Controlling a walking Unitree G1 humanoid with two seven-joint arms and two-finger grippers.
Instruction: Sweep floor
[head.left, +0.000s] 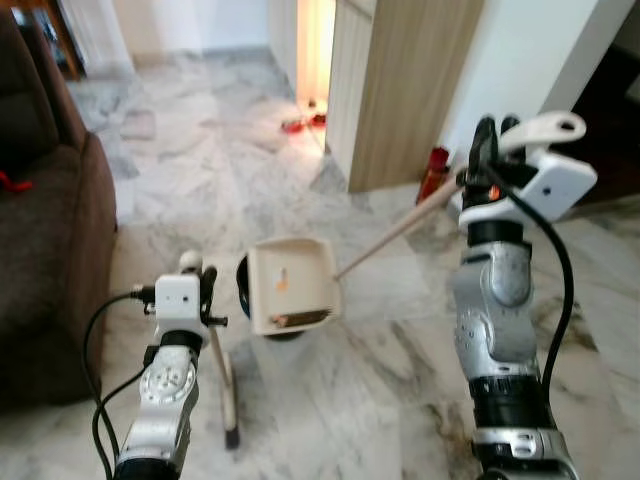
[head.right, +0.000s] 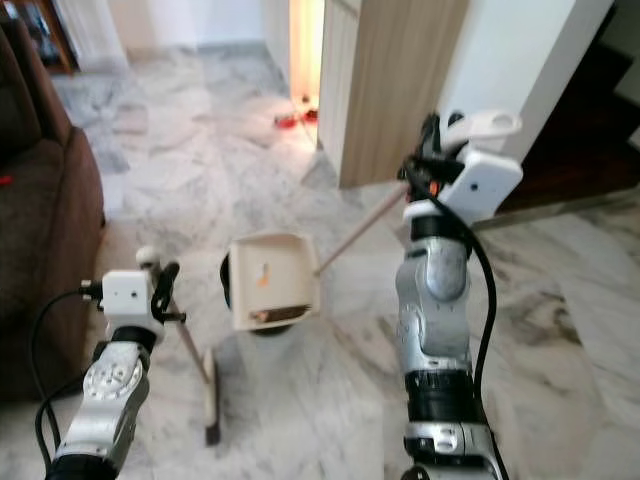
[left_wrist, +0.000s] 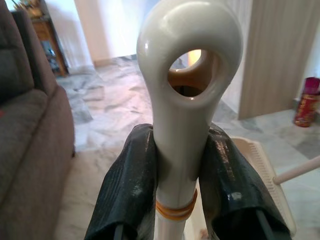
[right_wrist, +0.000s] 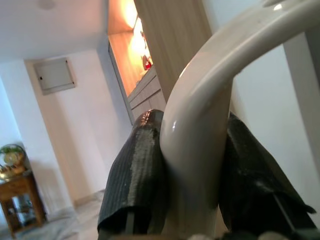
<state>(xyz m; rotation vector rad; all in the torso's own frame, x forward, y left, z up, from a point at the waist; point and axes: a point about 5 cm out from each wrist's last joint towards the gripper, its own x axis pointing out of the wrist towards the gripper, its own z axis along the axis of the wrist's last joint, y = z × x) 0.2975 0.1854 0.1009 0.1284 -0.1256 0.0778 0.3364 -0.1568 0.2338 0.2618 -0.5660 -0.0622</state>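
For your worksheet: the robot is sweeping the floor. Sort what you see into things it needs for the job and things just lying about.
Needed for sweeping:
- broom, in the left gripper
- dustpan, long handle in the right gripper

Just lying about:
- brown sofa
- red canister
- wooden cabinet

Probably home: sofa (head.left: 45, 230), marble floor (head.left: 210, 170)

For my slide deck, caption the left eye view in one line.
Left hand grips the broom handle while right hand holds the dustpan over marble floor.
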